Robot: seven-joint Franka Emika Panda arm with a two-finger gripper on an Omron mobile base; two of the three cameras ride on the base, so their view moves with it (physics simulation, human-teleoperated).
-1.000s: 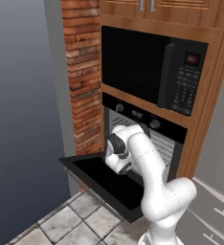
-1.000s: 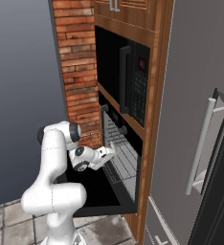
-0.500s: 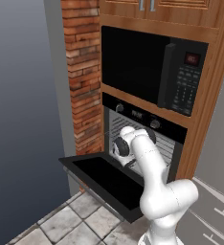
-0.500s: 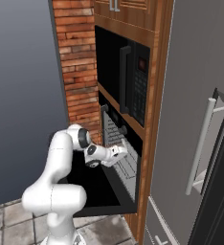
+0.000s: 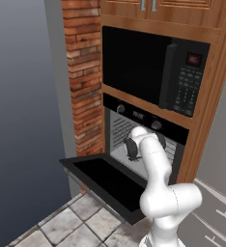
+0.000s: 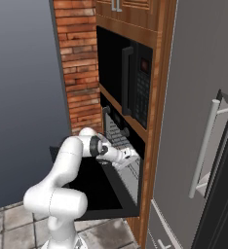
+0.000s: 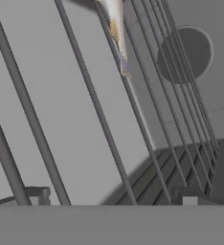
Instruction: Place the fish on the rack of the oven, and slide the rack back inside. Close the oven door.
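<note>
Nearest you, the door (image 5: 105, 181) hangs down flat, stiff and fairly heavy; I'd lift it by its near edge. Beyond it your pincer (image 6: 130, 152) reaches into the oven (image 5: 148, 130), released and holding nothing. Past it the rack (image 7: 85, 110), rigid thin wire, should slide by its front bar. Farthest, the fish (image 7: 116, 28) lies on the rack: light, soft, probably slippery.

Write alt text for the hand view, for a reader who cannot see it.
Close view along the wire bars of the oven rack, with a slender pale fish lying on the bars near the top edge. Behind the bars are the oven's grey inner walls and a dark round disc; the gripper's finger tips show small at the bottom, spread wide apart.
</note>
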